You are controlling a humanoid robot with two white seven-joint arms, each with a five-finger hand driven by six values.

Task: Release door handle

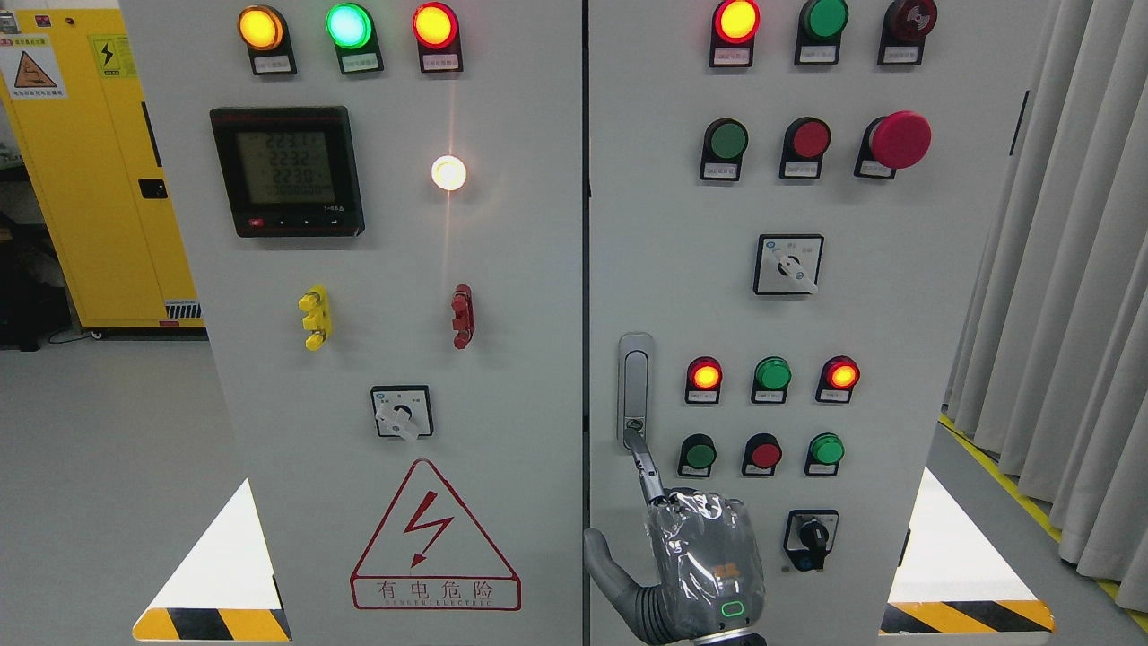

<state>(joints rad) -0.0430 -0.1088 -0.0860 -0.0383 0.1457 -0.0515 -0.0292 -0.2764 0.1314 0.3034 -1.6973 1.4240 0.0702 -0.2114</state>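
The door handle (635,388) is mounted upright at the left edge of the right cabinet door (897,314). The right robot hand (695,561) is seen below it, one finger (644,467) extended to the handle's lower end, nothing grasped.

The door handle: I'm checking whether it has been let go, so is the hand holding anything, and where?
Nothing is gripped. The right hand only touches the door handle at its lower end with one extended fingertip.
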